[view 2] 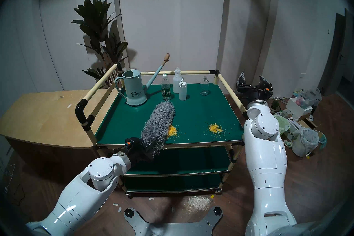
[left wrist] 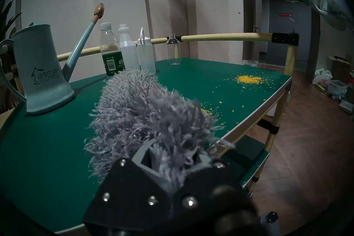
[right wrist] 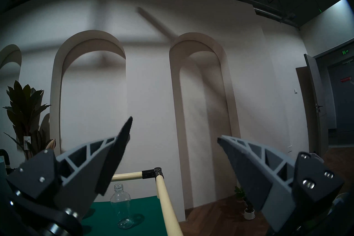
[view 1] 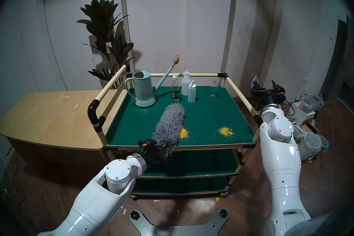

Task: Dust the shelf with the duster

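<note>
Worktop (view 1: 47, 115): tan wooden counter at left of the head view, butted against the cart; nothing of the task rests on it.
Left hand (view 1: 160, 150): lower centre-left of the head view, at the near edge of the shelf; clamped together on the duster's dark handle, presumably low and nearly level so the brush lies flat along the board.
Duster (view 1: 169, 124): grey shaggy brush slanting from the near edge up toward the frame's centre, lying on the shelf; its right flank touches the left crumb pile, which suggests a sideways sweep toward the right.
Shelf (view 1: 206, 113): dark green top board, centre of frame, railed by cream tubes on left, far and right sides; near edge open, a likely exit for swept debris.
Left crumb pile (view 1: 184, 132): yellow, partly under the duster strands.
Right crumb pile (view 1: 226, 131): yellow, well apart from the brush, not yet reached.
Watering can (view 1: 143, 89): upper left of the board, clear of the sweep path.
Bottles (view 1: 186, 88): four grouped along the far rail, upright.
Right hand (view 1: 267, 84): right of frame, outside the right rail, fingers apart and empty; judged to be parked out of the way.
</note>
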`<state>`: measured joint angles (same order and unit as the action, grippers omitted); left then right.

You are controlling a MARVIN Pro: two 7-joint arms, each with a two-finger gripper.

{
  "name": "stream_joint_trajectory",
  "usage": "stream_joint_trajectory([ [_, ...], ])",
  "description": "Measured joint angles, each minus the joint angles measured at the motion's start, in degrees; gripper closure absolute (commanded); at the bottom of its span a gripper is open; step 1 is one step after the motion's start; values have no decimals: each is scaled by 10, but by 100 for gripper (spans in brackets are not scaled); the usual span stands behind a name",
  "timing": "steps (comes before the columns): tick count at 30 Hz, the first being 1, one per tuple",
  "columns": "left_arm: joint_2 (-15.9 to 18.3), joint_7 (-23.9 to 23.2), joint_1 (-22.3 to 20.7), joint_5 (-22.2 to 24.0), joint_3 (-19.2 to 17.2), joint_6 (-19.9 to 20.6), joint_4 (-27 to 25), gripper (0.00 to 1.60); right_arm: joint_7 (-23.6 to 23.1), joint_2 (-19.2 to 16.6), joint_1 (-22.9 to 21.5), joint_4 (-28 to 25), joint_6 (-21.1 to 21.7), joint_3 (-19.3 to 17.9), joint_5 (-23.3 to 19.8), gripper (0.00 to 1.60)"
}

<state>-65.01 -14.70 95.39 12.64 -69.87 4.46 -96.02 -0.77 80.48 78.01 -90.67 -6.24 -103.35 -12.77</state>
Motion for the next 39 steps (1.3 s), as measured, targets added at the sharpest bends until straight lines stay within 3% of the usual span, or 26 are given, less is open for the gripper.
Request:
stream_joint_trajectory([
  [39, -48, -40, -77, -34, 77, 17, 36, 160, -12, -19, 11, 6, 0, -66, -22, 0],
])
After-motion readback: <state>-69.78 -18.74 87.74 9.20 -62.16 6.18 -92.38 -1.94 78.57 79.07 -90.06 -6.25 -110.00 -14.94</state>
